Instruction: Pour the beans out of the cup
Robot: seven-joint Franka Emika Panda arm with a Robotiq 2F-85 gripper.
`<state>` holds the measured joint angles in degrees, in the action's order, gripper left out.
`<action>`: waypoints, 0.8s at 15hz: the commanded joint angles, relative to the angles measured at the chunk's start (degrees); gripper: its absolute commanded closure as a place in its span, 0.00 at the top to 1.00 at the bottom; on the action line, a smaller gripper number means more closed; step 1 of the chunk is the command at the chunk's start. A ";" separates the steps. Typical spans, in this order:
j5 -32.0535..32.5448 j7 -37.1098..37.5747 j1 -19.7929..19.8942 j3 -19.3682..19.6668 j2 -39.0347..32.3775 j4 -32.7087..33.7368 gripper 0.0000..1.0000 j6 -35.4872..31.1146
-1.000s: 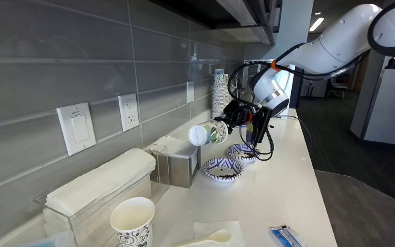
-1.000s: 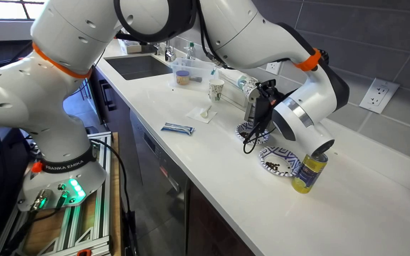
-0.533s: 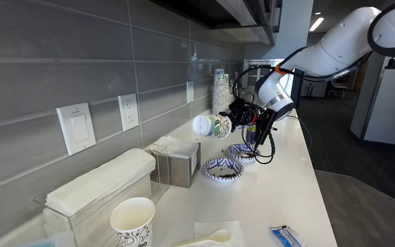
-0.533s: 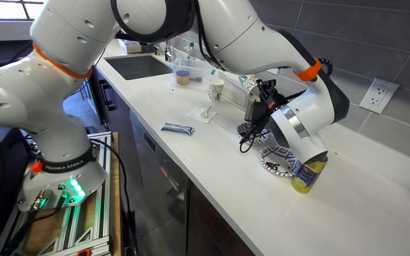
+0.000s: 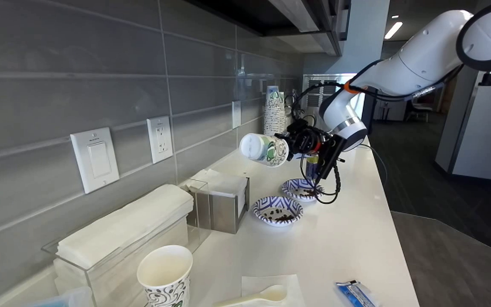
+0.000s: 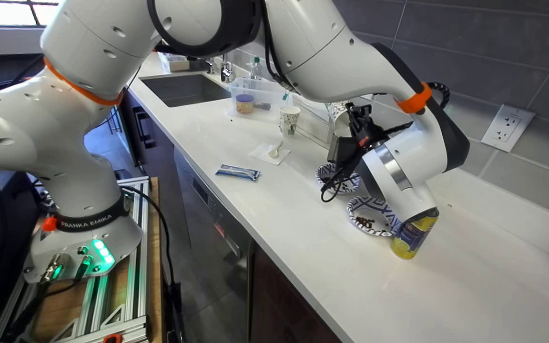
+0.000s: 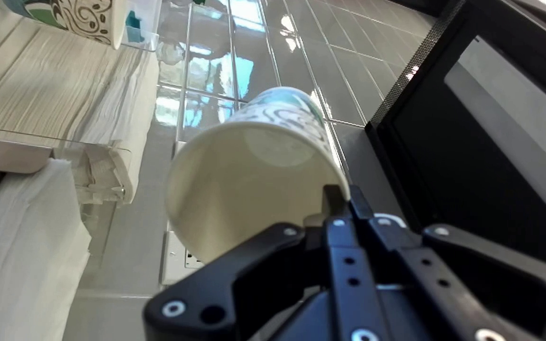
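Indoors, grey tiles (image 5: 113, 98) back a white counter (image 5: 339, 243).

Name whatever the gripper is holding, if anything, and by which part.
A patterned paper cup, pinched in the gripper by the wall at its open rim.

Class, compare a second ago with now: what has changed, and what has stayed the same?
In an exterior view, the cup has risen and shifted slightly right, its base tipping up above its mouth. More beans show in the bowl nearer the spoon. Nothing was grasped or let go: the gripper keeps hold of the cup's rim. That bowl, the farther bowl, standing cup, spoon and blue packet stayed put.
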<state>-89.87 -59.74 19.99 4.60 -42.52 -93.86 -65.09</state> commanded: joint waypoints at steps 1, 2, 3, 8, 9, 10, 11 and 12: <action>-2.45 -1.68 -0.28 0.95 -0.55 -1.07 0.01 2.40; -2.93 -1.75 0.07 0.80 -0.78 -1.08 0.01 3.23; -2.24 -1.44 -0.70 1.54 -0.30 -1.40 0.01 1.81; -0.35 -0.65 -1.88 2.66 1.76 -2.28 0.01 1.47; 1.30 0.70 -2.33 2.57 3.09 -2.54 0.01 3.14; 3.03 1.11 -4.64 3.83 6.09 -4.39 0.01 -0.99; 4.12 1.41 -6.33 4.51 8.89 -6.17 0.01 -3.94; 4.66 2.17 -7.77 4.67 11.39 -7.93 0.01 -6.51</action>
<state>-88.10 -59.36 17.28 6.88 -39.95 -95.17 -64.64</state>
